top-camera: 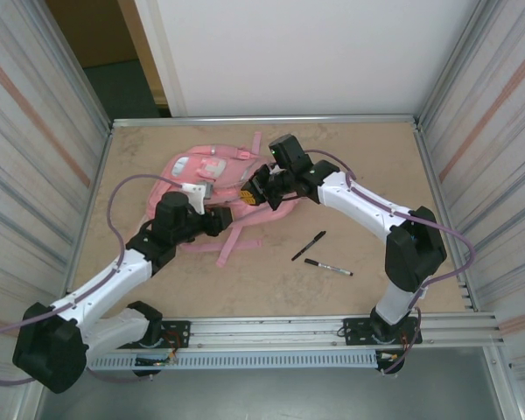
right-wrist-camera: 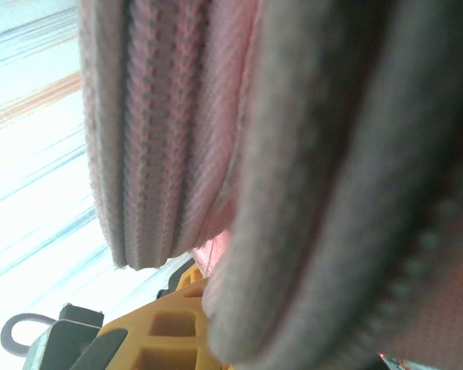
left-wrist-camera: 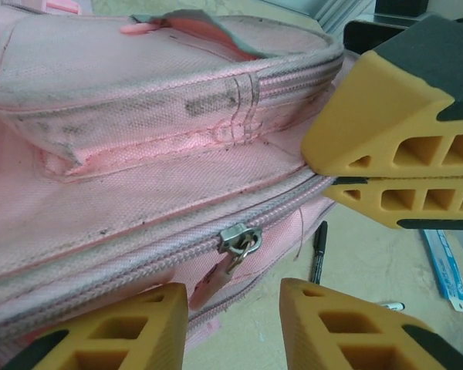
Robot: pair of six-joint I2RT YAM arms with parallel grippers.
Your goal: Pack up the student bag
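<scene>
While the right gripper [left-wrist-camera: 333, 179] pinches the rim of the student bag [top-camera: 201, 175] at its 3 o'clock side, jaws down to a sliver on the zip seam, the left gripper [left-wrist-camera: 231, 299] stands part open. Its fingers sit either side of the metal zip slider [left-wrist-camera: 238, 239], not touching it.

Bag lies flat on the table [top-camera: 271, 289], about 11 o'clock from table centre. The zip looks closed along the stretch seen from the left wrist. A black pen [top-camera: 308, 246] and a second pen [top-camera: 328, 267] lie at 4 o'clock from the bag, well apart from it.

Likely trouble from here:
- Slider and its tab are small and hang loose. The left jaws could close on fabric beside them, and the pull would then bunch cloth without moving the zip.
- Right pinch looks shallow, on the seam edge alone. A hard tug on the slider could strip it free, and the whole soft bag would slide with the pull.
- Loose thread by the slider may foul the teeth.
</scene>
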